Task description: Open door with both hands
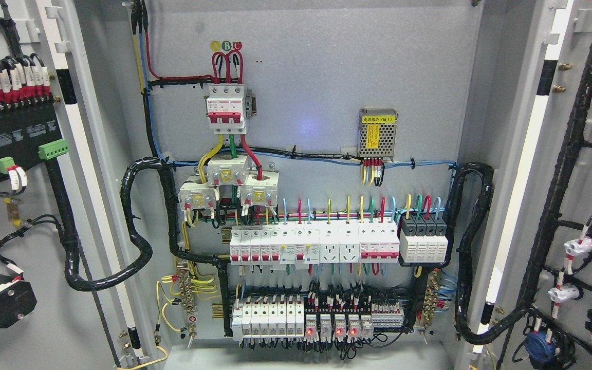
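Observation:
An electrical cabinet stands wide open in the head view. Its left door (29, 205) is swung out to the left, showing its inner face with a black terminal block (13, 128) and wiring. Its right door (584, 205) is swung out to the right, carrying black cable harnesses and white and blue component backs. Between them the grey back panel (316, 77) is fully exposed. Neither of my hands nor any part of my arms shows in this view.
On the back panel sit a red-and-white main breaker (226, 110), a perforated power supply (377, 132), a breaker row (316, 244) and a lower relay row with red lights (327, 321). Thick black cable looms (136, 221) run to each door.

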`<state>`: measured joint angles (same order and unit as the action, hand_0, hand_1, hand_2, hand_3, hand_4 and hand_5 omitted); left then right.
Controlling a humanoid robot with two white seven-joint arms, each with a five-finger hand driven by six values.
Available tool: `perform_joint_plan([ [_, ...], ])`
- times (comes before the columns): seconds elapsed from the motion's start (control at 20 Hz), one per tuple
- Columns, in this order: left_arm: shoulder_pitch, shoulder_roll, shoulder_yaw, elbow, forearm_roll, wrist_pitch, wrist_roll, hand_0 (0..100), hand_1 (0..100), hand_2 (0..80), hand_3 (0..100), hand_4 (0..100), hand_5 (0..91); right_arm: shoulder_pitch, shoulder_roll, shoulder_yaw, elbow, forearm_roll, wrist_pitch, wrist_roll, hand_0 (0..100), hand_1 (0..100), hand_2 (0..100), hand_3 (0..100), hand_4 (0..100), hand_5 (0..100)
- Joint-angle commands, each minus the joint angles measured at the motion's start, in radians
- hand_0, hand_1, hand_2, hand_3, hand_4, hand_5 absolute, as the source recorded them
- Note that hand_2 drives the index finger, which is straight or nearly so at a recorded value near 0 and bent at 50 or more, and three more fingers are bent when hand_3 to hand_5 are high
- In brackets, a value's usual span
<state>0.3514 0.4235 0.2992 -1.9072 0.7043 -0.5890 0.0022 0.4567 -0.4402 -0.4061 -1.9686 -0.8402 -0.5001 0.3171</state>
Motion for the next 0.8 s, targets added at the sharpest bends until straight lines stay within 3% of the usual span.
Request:
perform_joint_plan([
  [0.0, -0.008, 0.032, 0.044, 0.051, 0.023, 0.003, 0.001, 0, 0, 0.0, 0, 0, 0.0, -0.001, 0.003, -0.022, 0.017, 0.000, -0.002, -0.001, 19, 0, 0, 0, 0, 0],
  [0.75, -0.049, 0.054, 0.048, 0.125, 0.038, 0.003, 0.001, 0, 0, 0.0, 0, 0, 0.0, 0.053, -0.012, -0.002, -0.069, -0.028, -0.009, -0.001, 19, 0, 0, 0, 0, 0],
])
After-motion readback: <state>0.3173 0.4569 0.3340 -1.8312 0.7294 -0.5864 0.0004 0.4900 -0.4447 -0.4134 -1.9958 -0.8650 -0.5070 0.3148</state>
